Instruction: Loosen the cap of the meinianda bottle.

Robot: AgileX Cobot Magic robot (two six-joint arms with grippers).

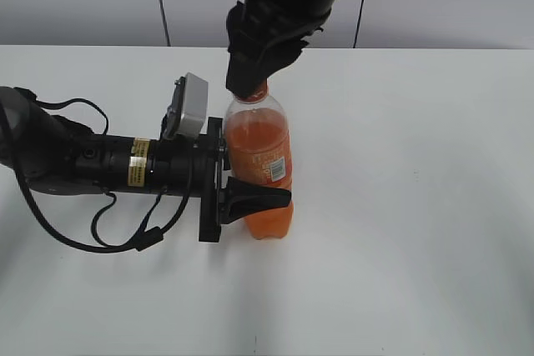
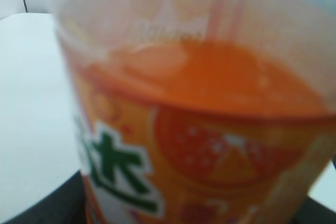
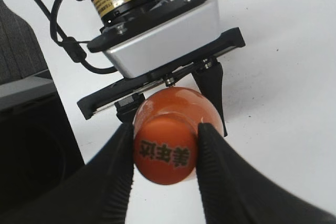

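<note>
Both fingers pinch cap; left gripper clamps bottle.

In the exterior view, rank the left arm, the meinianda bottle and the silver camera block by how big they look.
1. The left arm, widest by far.
2. The meinianda bottle, though partly hidden by both tools.
3. The silver camera block, clearly smallest.
The arm lies slightly nearer the camera, so this ranks looks only.
</note>
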